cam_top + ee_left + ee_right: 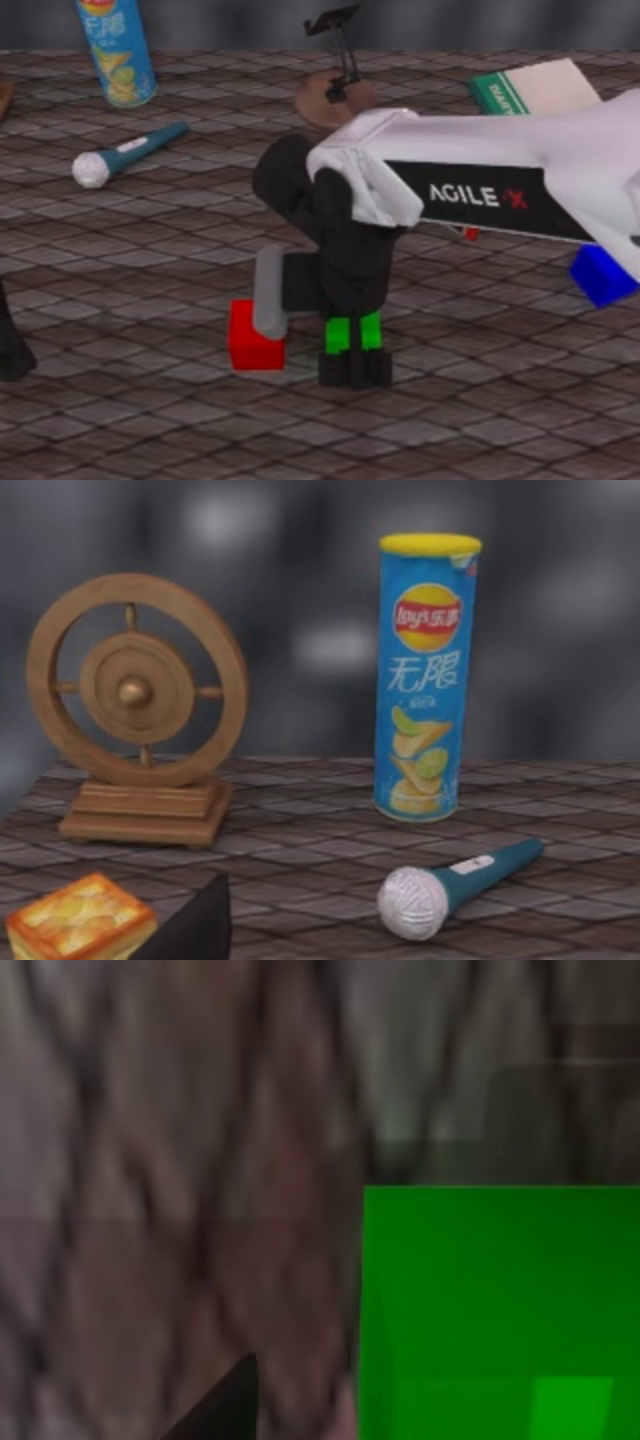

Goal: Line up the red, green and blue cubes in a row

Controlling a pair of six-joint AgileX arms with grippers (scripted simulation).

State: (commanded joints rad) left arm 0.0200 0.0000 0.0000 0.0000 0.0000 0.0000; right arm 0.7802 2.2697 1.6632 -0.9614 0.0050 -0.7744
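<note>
The cubes, red [256, 340], green [354, 333] and blue [603, 272], are rendered matt and smooth; the wheel ornament [137, 708] is polished wood; the surface [150, 260] is dull, tiled.

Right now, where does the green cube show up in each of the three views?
Top view: the green cube sits low at centre, between the right end effector fingers, just right of the red cube.
Left wrist view: not in it; only a chips can, a microphone, a pastry and a wooden wheel.
Right wrist view: the cube fills one corner.
Shared landmark: the dark tiled tabletop.
</note>
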